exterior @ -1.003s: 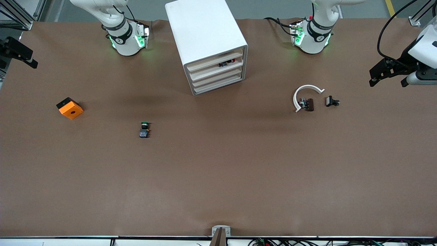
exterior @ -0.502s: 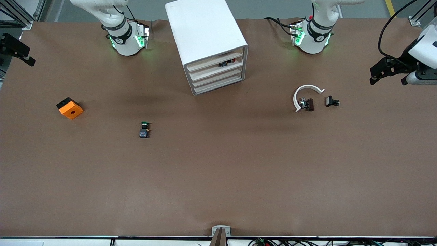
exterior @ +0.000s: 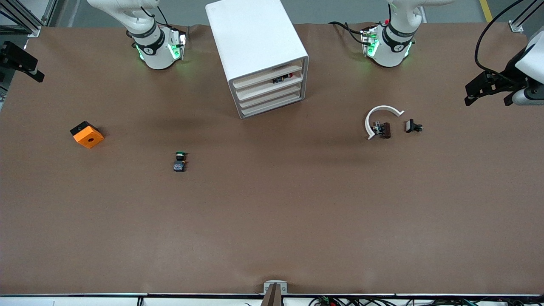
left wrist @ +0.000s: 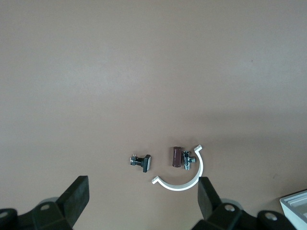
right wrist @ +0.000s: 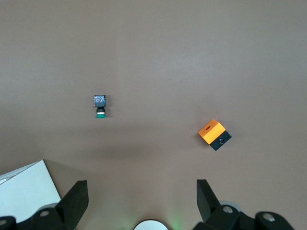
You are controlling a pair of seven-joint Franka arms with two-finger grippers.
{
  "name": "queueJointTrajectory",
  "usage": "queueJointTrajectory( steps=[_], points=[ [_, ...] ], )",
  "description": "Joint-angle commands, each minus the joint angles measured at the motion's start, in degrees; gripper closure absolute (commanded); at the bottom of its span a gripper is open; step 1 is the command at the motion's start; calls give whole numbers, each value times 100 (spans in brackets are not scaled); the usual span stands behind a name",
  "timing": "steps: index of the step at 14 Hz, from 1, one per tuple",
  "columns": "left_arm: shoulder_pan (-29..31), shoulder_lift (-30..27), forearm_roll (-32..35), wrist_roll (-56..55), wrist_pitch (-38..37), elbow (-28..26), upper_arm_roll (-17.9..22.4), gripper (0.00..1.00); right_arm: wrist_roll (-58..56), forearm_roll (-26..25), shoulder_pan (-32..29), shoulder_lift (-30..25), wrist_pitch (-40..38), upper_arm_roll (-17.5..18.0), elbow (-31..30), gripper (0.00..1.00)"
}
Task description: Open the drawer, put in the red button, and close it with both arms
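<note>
The white cabinet (exterior: 255,42) stands between the two arm bases. Its four cream drawer fronts line up with its face. The red button (exterior: 283,78) shows in the gap above the second drawer (exterior: 259,87) from the top, lying inside. My left gripper (exterior: 488,91) hangs open over the table's edge at the left arm's end, and nothing is between its fingers (left wrist: 76,196). My right gripper (exterior: 21,66) hangs open and empty over the edge at the right arm's end; its fingers (right wrist: 74,199) frame bare table.
A green-capped button (exterior: 180,161) and an orange and black block (exterior: 87,134) lie toward the right arm's end. A white C-shaped clip (exterior: 379,117), a brown part (exterior: 384,130) and a small black part (exterior: 412,126) lie toward the left arm's end.
The left gripper has drawn slightly outward toward its own end of the table. Nothing on the table has moved.
</note>
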Motion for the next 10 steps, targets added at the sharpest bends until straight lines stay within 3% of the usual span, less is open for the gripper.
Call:
queueJointTrajectory(
  steps=[1,10],
  points=[
    [46,-75,-83,16,50,-36,1,0,202,33,-66,20,-149,79,114,0],
    [46,-40,-83,6,288,-71,1,0,422,-28,-13,12,-185,79,105,0]
  ],
)
